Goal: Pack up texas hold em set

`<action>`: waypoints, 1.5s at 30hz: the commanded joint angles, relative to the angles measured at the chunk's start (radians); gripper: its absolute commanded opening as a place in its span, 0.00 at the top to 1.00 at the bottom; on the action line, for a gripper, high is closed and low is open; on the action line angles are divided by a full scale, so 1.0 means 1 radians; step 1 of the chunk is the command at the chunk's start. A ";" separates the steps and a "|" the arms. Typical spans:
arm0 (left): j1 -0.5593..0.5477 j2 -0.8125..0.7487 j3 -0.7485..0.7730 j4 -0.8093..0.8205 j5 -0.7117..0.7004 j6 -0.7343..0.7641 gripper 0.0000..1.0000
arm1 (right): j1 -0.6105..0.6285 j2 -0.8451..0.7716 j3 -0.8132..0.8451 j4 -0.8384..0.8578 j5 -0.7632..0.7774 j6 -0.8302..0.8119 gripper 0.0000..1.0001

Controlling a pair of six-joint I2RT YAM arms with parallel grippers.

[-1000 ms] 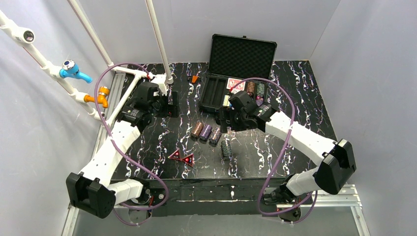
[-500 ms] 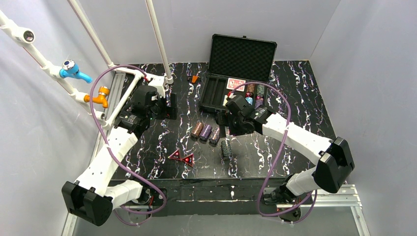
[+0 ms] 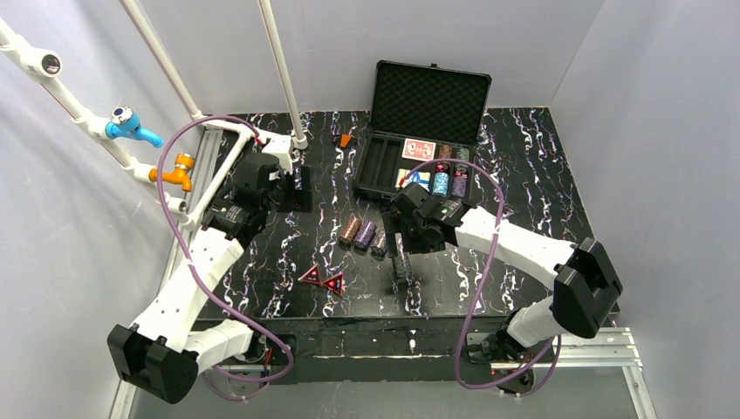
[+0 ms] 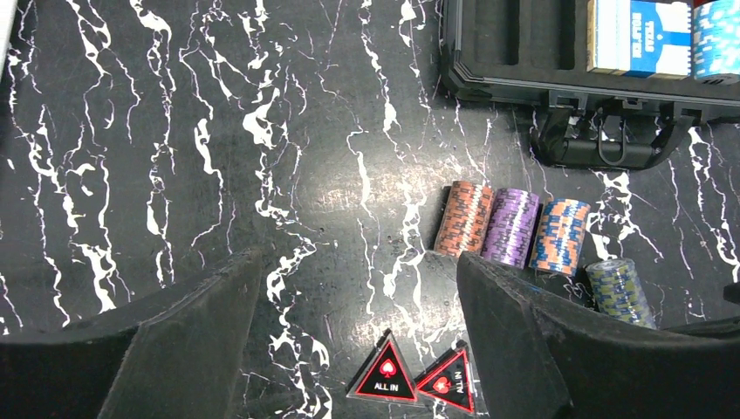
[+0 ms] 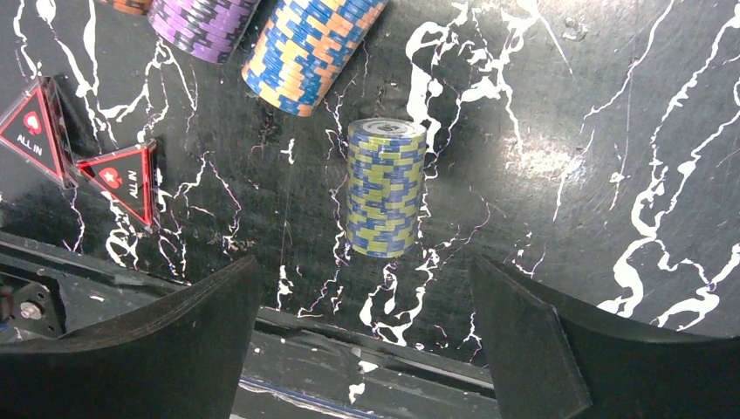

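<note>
On a black marbled desk point(image 3: 524, 148), the case point(image 3: 375, 164) is seen at the far side, its long axis running left to right and its foam-lined lid point(image 3: 430, 92) raised at the back, so that the opening faces the arms. A red deck point(image 3: 419, 148), a blue deck point(image 4: 637, 39) and several chip stacks point(image 3: 451, 170) are lodged in its right half, while the left slots are shown bare.

Three loose stacks, orange point(image 4: 464, 218), purple point(image 4: 512, 227) and blue-orange point(image 4: 560, 234), are laid on their sides in a touching row near the case's front, their long axes slanted from near-left to far-right. A fourth, blue-yellow stack point(image 5: 386, 188) is set apart, nearer the desk's front edge, its long axis running near to far; whether it stands or lies cannot be told. Two red triangles point(image 4: 387, 380), marked "ALL IN", are placed side by side to its left.

The right claw point(image 5: 362, 262) is held wide open and empty above the blue-yellow stack, which is framed just ahead of the gap between its fingers. The left claw point(image 4: 358, 262) is likewise spread wide, nothing gripped, over bare desk left of the case.
</note>
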 commanded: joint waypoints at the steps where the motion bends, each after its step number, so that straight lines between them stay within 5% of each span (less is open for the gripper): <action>1: -0.012 -0.014 -0.005 -0.018 -0.053 0.022 0.19 | 0.012 0.017 -0.012 0.022 0.020 0.022 0.06; 45: -0.073 -0.047 -0.019 -0.016 -0.109 0.055 0.21 | 0.019 0.276 0.054 0.043 0.081 -0.077 0.42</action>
